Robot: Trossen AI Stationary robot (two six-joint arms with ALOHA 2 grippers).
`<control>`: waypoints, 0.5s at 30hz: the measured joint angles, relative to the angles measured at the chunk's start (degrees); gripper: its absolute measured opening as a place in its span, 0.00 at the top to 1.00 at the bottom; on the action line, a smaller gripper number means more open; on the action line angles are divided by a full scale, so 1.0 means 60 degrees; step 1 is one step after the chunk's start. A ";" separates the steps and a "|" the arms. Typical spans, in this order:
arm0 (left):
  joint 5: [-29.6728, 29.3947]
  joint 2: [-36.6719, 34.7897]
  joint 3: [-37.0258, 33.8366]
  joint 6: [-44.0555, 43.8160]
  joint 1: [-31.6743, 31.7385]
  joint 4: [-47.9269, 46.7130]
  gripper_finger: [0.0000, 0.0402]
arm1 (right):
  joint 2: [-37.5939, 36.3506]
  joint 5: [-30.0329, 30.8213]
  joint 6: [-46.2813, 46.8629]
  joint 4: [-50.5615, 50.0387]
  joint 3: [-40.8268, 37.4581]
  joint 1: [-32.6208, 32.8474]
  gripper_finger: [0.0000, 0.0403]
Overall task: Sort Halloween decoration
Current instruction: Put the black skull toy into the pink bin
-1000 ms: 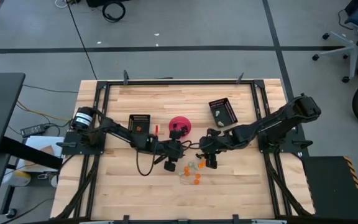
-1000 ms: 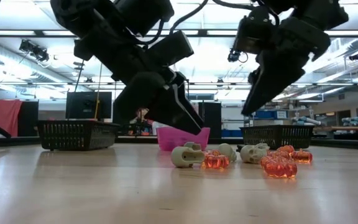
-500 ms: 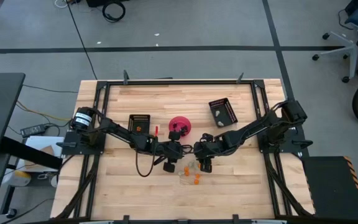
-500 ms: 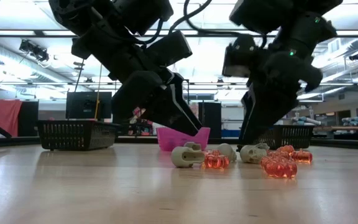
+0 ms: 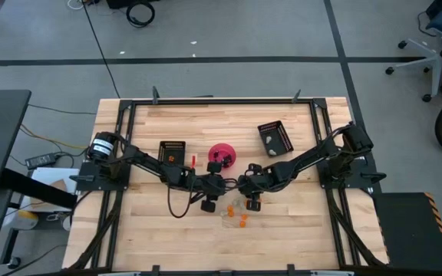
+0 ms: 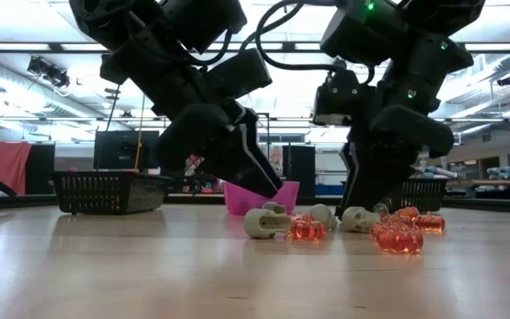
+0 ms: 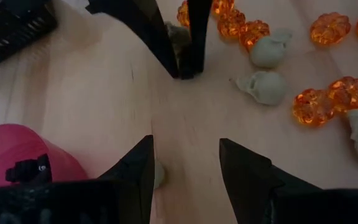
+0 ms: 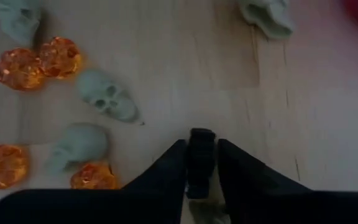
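Orange pumpkin trinkets (image 8: pixel 39 62) and whitish skull trinkets (image 8: pixel 107 96) of the Halloween decoration lie loose on the wooden table (image 5: pixel 236 213), near its middle. My right gripper (image 8: pixel 201 163) stands among them, pointing steeply down, shut on a small black trinket (image 8: pixel 200 158). My left gripper (image 7: pixel 185 177) hovers open just left of the heap, beside the pink bowl (image 7: pixel 17 155). A small whitish piece (image 7: pixel 160 174) lies by one of its fingers. In the low view my left gripper (image 6: pixel 264 182) is on the left and my right gripper (image 6: pixel 366 202) on the right. My right gripper pinches the black trinket (image 8: pixel 200 149) between its two fingers, at their free ends. The fingers (image 7: pixel 194 37) come from above, slanting down, their tips at the tabletop. Whether the trinket is clear of the wood I cannot tell.
The pink bowl (image 5: pixel 222 154) holds a black piece (image 7: pixel 27 171). Two black trays stand farther back, one at the left (image 5: pixel 172 151) and one at the right (image 5: pixel 275 137). Bare wood lies toward the near edge (image 5: pixel 229 245). A black frame (image 5: pixel 221 100) rims the table.
My right gripper has sunk toward the table and moved a little toward the left edge, down among the trinkets. The trinkets on the table lie as before. My left gripper has kept still.
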 joint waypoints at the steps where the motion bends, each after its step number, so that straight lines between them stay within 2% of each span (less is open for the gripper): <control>1: 0.0001 0.0000 0.0000 -0.0001 -0.0006 -0.0052 0.63 | -0.0033 0.0000 -0.0038 -0.0014 0.0000 -0.0015 0.80; 8: 0.0000 0.0000 0.0000 -0.0070 -0.0277 -0.0634 0.63 | -0.0779 0.0135 -0.0452 -0.0260 -0.0022 -0.0164 0.90; 15: 0.0076 -0.0004 0.0000 0.0343 -0.0712 -0.0745 0.63 | -0.1855 0.0840 -0.1451 0.0139 -0.0022 -0.0472 0.86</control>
